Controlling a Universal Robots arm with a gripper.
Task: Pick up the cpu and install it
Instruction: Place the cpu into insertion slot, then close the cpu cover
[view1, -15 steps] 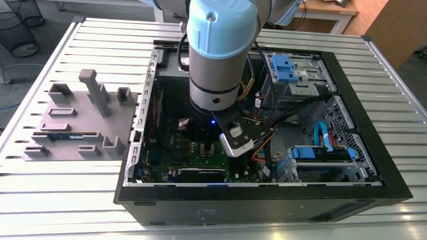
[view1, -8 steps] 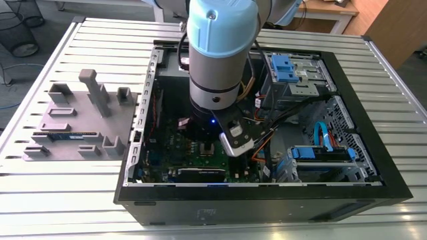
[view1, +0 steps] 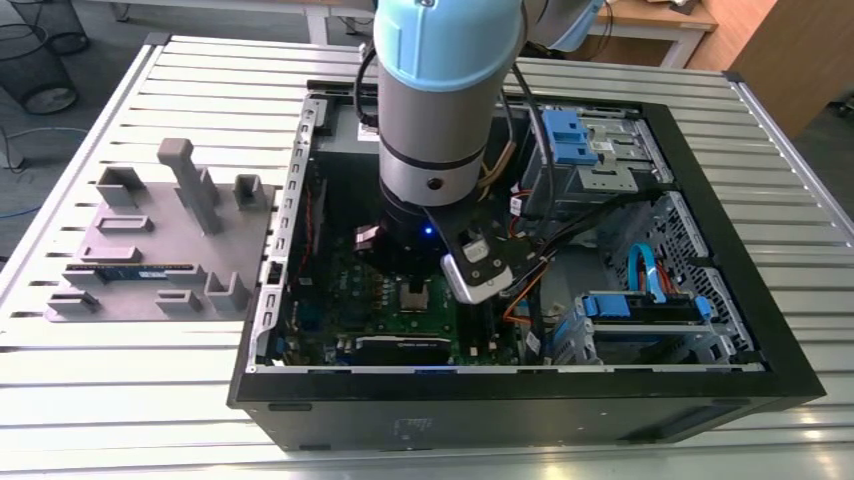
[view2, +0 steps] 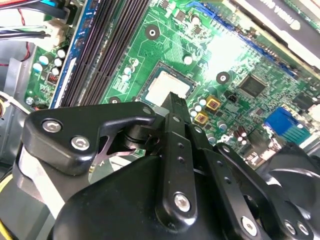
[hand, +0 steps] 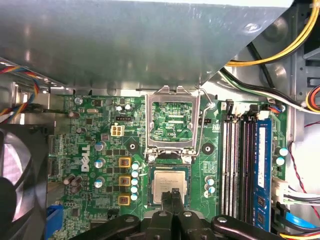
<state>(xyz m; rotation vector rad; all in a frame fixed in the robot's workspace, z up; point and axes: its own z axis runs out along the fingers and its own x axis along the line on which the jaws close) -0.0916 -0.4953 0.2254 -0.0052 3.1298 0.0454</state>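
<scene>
The cpu (hand: 169, 184), a small square chip with a silvery top, lies flat in the socket on the green motherboard (hand: 100, 150). It also shows in the second wrist view as the cpu (view2: 167, 88), and in the exterior view as the cpu (view1: 416, 296) just below the arm's wrist. The socket's metal load frame (hand: 172, 122) stands folded open beside it. My gripper (hand: 173, 196) hangs right over the chip's near edge, its two thin black fingers (view2: 176, 102) pressed together with nothing between them.
The open computer case (view1: 747, 380) lies on a slatted metal table (view1: 134, 400). Memory slots (hand: 237, 165), a black fan (hand: 20, 175) and cable bundles (hand: 280, 55) ring the socket. A grey fixture (view1: 200, 215) in the exterior view's left holds a blue-green memory stick (view1: 134, 270).
</scene>
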